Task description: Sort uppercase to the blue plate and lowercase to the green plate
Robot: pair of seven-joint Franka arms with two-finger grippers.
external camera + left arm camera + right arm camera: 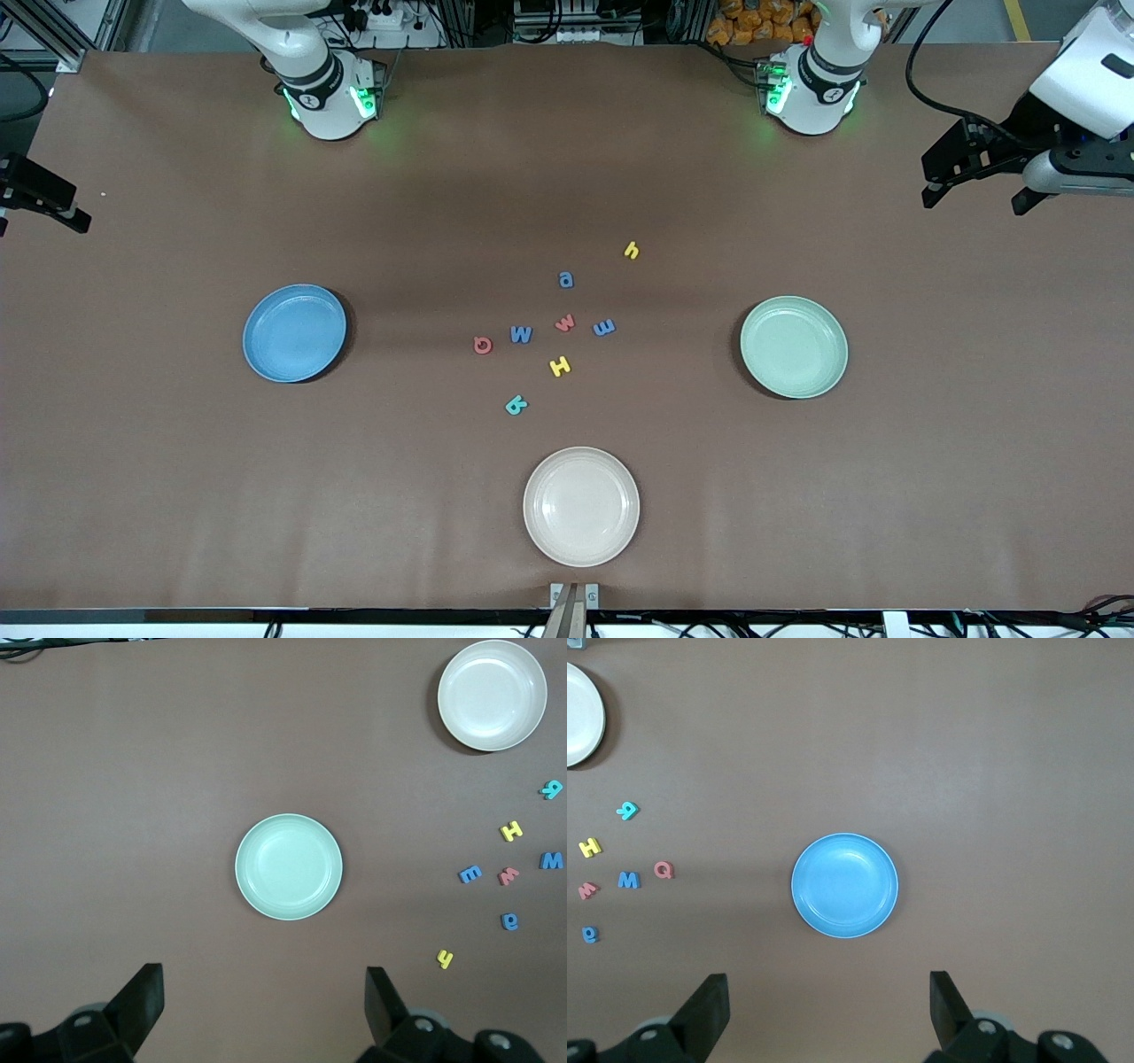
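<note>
Cream plate (580, 506): nearest the front camera, bare, not part of the sort.
Letters: all eight lie flat on the desk (177, 496), farther from the front camera than the cream plate.
Big letters: teal R (516, 405), yellow H (560, 365), blue M (521, 334), red Q (482, 345).
Small letters: red w (565, 322), blue m (603, 327), blue a (565, 280), yellow h (631, 250).
Blue plate (294, 333): farther than the cream plate, toward the right arm's end, bare.
Green plate (794, 346): farther than the cream plate, toward the left arm's end, bare.
Left end effector (261, 1005): wide apart, holding nothing, high over the desk above the green plate.
Right end effector (828, 1010): wide apart, holding nothing, high above the blue plate.
Feel: the foam looks light, soft and thin, so it may slip; pinch each letter gently across its outer edges.

No legible text, only foam letters (560, 365)
</note>
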